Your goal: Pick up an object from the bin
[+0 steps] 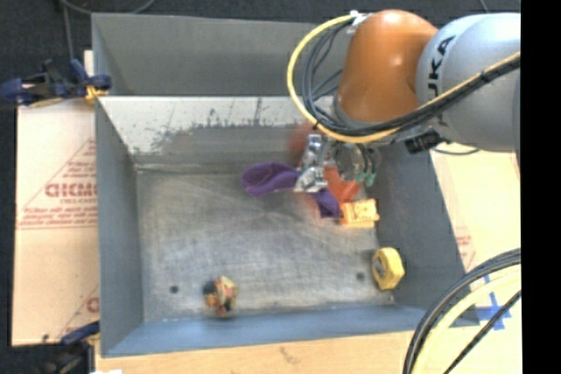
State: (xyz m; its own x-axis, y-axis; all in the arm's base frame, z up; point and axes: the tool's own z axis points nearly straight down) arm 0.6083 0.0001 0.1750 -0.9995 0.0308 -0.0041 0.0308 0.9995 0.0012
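Black "KUKA" lettering, partly cut off, stands on the grey arm (478,79).

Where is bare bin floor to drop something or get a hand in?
Barest: the left and middle of the bin floor, bordered by the left wall, purple thing and small mottled thing at the front. A smaller gap runs between that and the yellow roundish thing front right. Crowded: back right, around the gripper, orange piece and yellow block.

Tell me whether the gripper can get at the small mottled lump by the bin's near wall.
Probably yes: the mottled lump lies alone on bare floor, nothing over it. The near wall could crowd the gripper.
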